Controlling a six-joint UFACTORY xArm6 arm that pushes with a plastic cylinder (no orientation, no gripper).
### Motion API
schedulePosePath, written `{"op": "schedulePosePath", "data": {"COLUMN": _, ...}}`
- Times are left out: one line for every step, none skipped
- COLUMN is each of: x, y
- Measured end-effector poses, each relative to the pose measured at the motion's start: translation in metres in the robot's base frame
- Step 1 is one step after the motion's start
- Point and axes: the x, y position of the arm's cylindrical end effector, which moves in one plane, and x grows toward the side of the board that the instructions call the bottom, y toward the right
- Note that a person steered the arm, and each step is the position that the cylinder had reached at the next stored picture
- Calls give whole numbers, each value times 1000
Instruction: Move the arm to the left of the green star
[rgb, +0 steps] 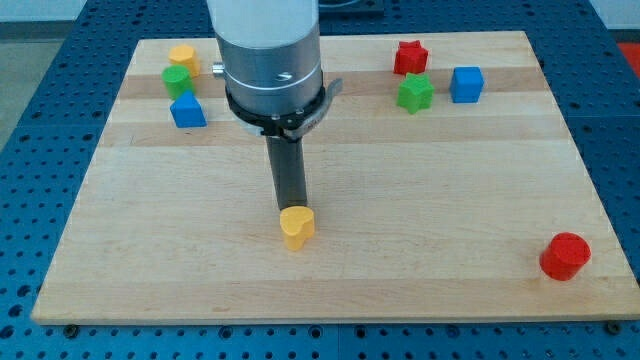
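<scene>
tip (292, 210) of a straight dark rod, no claw on it and so nothing to open, close or hold; set down near the board's middle, slightly toward the view's left, touching or just about touching the top edge of the yellow heart-shaped block (296, 227), which lies directly below it toward the view's bottom; above, the grey cylindrical arm body (268, 55) hanging down from the view's top edge, ringed by a dark collar; green star (414, 92) well apart from the tip, up toward the view's top right, flat on the wooden board (440, 200); just above the star and slightly to its left, near but apart, a red star (409, 57); just beside the green star on the view's right, a blue cube (466, 84), a narrow gap between them; tip well to the view's left of the green star and also lower in the view; at the view's top left, a tight cluster: yellow block (183, 55) of rounded shape at the top, green block (179, 80) just below it, blue block (187, 111) lower again, shapes hard to make out exactly; alone near the view's bottom right corner, a red cylinder (565, 255); under the board, a blue perforated surface (40, 150).
</scene>
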Motion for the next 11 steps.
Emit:
{"op": "schedulePosePath", "data": {"x": 0, "y": -12}}
{"op": "schedulePosePath", "data": {"x": 8, "y": -20}}
{"op": "schedulePosePath", "data": {"x": 22, "y": 8}}
{"op": "schedulePosePath", "data": {"x": 29, "y": 43}}
{"op": "schedulePosePath", "data": {"x": 32, "y": 55}}
{"op": "schedulePosePath", "data": {"x": 27, "y": 55}}
{"op": "schedulePosePath", "data": {"x": 17, "y": 64}}
{"op": "schedulePosePath", "data": {"x": -1, "y": 70}}
{"op": "schedulePosePath", "data": {"x": -42, "y": 70}}
{"op": "schedulePosePath", "data": {"x": -77, "y": 70}}
{"op": "schedulePosePath", "data": {"x": -107, "y": 70}}
